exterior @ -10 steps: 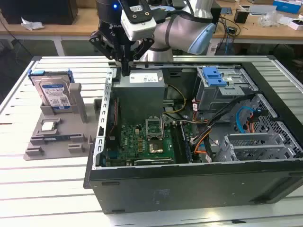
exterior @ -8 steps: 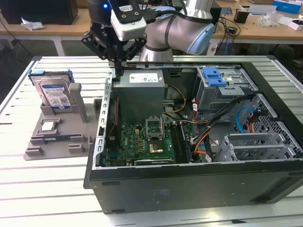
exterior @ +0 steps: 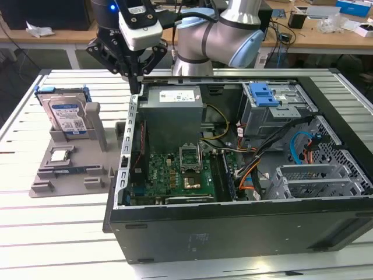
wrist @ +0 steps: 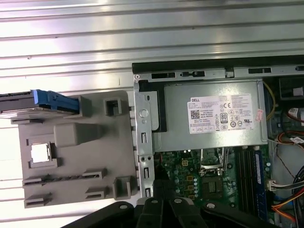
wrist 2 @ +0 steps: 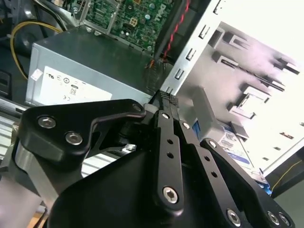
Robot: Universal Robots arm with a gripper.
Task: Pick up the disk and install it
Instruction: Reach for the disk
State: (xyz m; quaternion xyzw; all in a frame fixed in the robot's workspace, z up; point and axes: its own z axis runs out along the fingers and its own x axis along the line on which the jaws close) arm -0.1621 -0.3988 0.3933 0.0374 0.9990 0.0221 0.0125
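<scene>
Currently, in the exterior view, the gripper (exterior: 138,86) hangs closed and empty over the computer case (exterior: 233,227), with the disk (exterior: 66,114) upright in its grey holder (exterior: 96,131) at eight o'clock. In the second wrist view, the fingertips (wrist 2: 166,102) meet beside the case wall and could snag there. In the first wrist view, the disk (wrist: 28,102) sits edge-on, and the shut jaws are well clear of it.

Bright, even light fr. above; glare on metal, dim inside the case.

Exterior view: soft diffuse light, table slats (exterior: 58,233) shine, w/ white streaks at the near edge. The computer case (exterior: 233,233) has an almost black outer wall, a dimmer interior & a soft shadow at its base. Second wrist view: gray fixture (wrist 2: 237,57) & table beyond it blown out to white; gripper (wrist 2: 167,100) a dark mass w/ dull highlights. First wrist view: slats banded bright/gray, washed to white next to the fixture; power supply (wrist: 209,114) evenly lit.
</scene>
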